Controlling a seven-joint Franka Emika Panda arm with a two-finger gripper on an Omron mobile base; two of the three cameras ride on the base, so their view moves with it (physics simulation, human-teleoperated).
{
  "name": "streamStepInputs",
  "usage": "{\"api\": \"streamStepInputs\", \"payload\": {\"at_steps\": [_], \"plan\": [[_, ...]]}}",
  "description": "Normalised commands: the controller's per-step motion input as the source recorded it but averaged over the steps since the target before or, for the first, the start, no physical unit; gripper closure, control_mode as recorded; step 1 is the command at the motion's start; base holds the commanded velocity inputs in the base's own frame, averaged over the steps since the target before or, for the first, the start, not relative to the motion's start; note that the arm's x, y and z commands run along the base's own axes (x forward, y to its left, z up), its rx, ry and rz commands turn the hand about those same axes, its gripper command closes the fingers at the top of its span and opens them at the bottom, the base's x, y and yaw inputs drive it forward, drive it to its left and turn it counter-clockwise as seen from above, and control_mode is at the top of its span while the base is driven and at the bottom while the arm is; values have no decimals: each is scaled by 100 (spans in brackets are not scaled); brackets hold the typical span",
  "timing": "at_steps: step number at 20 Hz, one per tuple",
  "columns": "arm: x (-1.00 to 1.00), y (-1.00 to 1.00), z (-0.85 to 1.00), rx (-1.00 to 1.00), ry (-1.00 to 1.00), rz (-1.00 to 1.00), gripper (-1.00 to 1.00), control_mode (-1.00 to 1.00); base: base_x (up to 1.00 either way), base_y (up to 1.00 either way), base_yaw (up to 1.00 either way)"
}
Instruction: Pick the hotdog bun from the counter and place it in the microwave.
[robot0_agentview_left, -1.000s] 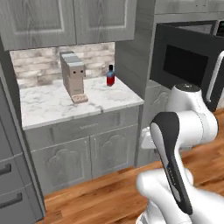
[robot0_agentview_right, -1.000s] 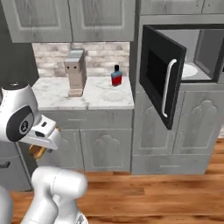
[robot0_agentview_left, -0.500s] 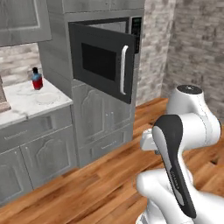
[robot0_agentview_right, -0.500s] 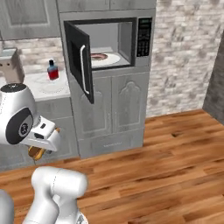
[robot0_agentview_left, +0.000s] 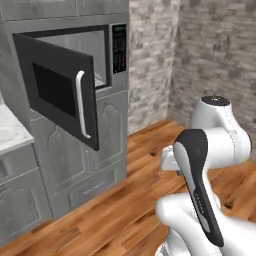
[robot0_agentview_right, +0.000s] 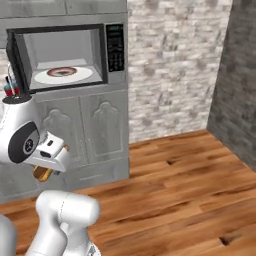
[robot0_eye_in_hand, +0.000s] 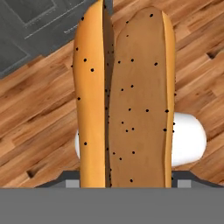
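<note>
- Base has driven on since the earlier frames: whole scene shifted, coffee machine gone from view and red bottle nearly so; camera move, not the things moving.
- Microwave (robot0_agentview_right: 67, 55) now ahead of and above the gripper (robot0_agentview_right: 44, 172), door (robot0_agentview_left: 59, 88) swung wide open, white turntable (robot0_agentview_right: 64, 75) inside with something dark on it, too small to tell.
- Hotdog bun (robot0_eye_in_hand: 124, 94) sits in the gripper, running up the hand view, speckled tan halves with a dark seam; gripper clamped on it, fingertips hidden behind the bun.
- Meaning: pick is done, carry under way; judged left to do is lifting the bun up to the cavity and in past the door.
- Right base view: gripper low at the arm's front, a bit of tan bun (robot0_agentview_right: 42, 173) poking out below it, microwave cavity up and beyond it.
- Left base view: door face and handle (robot0_agentview_left: 82, 111), keypad (robot0_agentview_left: 119, 48), sliver of table (robot0_agentview_left: 11, 134) far to the side, arm body blocks the gripper.
- Hand view: wood floor (robot0_eye_in_hand: 39, 113) straight below the bun, grey cabinet front (robot0_eye_in_hand: 30, 26) at its far end.
- Risk, a guess: open door edge close to the lift path.
</note>
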Motion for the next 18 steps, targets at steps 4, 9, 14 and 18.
{"api": "streamStepInputs", "payload": {"at_steps": [4, 9, 14, 18], "plan": [[0, 0, 0, 0, 0, 0, 100, 100, 100, -65, 35], [0, 0, 0, 0, 0, 0, 100, 100, 100, -34, 48], [0, 0, 0, 0, 0, 0, 100, 100, 100, -29, 46], [0, 0, 0, 0, 0, 0, 100, 100, 100, -25, 42]]}}
